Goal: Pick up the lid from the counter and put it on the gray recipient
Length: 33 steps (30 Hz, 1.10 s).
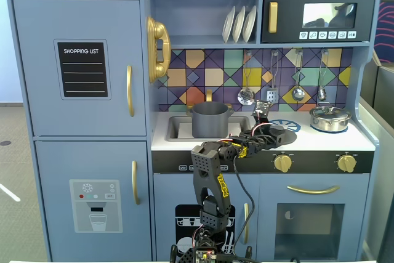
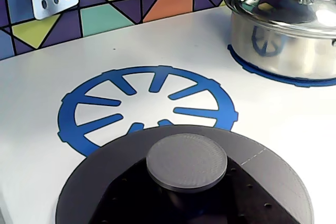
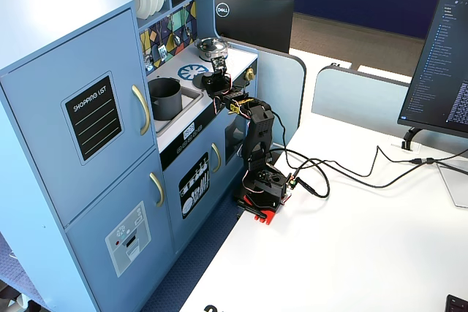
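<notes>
Looking through the wrist view, we see the lid (image 2: 184,192), flat, round, dull dark gray with a small round knob, lying on the smooth white counter (image 2: 47,82) just in front of a blue wheel-shaped burner print (image 2: 94,103), with a shiny silver pot (image 2: 283,35) further back. Only a fixed view shows us the gray recipient (image 1: 210,119), a dull straight-sided pot in the sink, left of the gripper (image 1: 261,113). We cannot tell how its jaws stand.
</notes>
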### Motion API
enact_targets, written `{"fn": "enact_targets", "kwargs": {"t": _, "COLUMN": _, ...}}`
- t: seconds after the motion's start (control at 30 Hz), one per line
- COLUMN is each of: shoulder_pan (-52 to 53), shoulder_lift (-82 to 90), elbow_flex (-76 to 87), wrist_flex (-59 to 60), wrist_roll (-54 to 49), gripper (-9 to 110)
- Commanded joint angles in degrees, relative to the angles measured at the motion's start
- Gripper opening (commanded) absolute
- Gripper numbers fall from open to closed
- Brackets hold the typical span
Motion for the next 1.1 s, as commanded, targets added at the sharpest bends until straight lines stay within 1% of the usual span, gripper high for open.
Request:
{"fn": "enact_targets", "kwargs": {"t": 0.0, "shoulder_pan": -0.4, "shoulder_lift": 6.2, "elbow_flex": -3.5, "wrist_flex": -0.6, "wrist_roll": 0.8, "gripper": 0}}
{"fn": "enact_targets", "kwargs": {"t": 0.27, "shoulder_pan": -0.3, "shoulder_lift": 11.7, "elbow_flex": -7.5, "wrist_flex": 4.7, "wrist_roll": 0.9, "gripper": 0}}
{"fn": "enact_targets", "kwargs": {"t": 0.57, "shoulder_pan": -3.5, "shoulder_lift": 19.4, "elbow_flex": -12.4, "wrist_flex": 14.9, "wrist_roll": 1.8, "gripper": 0}}
{"fn": "enact_targets", "kwargs": {"t": 0.77, "shoulder_pan": -10.1, "shoulder_lift": 23.6, "elbow_flex": -15.1, "wrist_flex": 22.2, "wrist_roll": 2.9, "gripper": 0}}
{"fn": "enact_targets", "kwargs": {"t": 0.97, "shoulder_pan": -19.6, "shoulder_lift": 25.1, "elbow_flex": -17.2, "wrist_flex": 26.4, "wrist_roll": 3.6, "gripper": 0}}
{"fn": "enact_targets", "kwargs": {"t": 1.07, "shoulder_pan": -23.3, "shoulder_lift": 25.0, "elbow_flex": -17.2, "wrist_flex": 27.2, "wrist_roll": 2.0, "gripper": 0}}
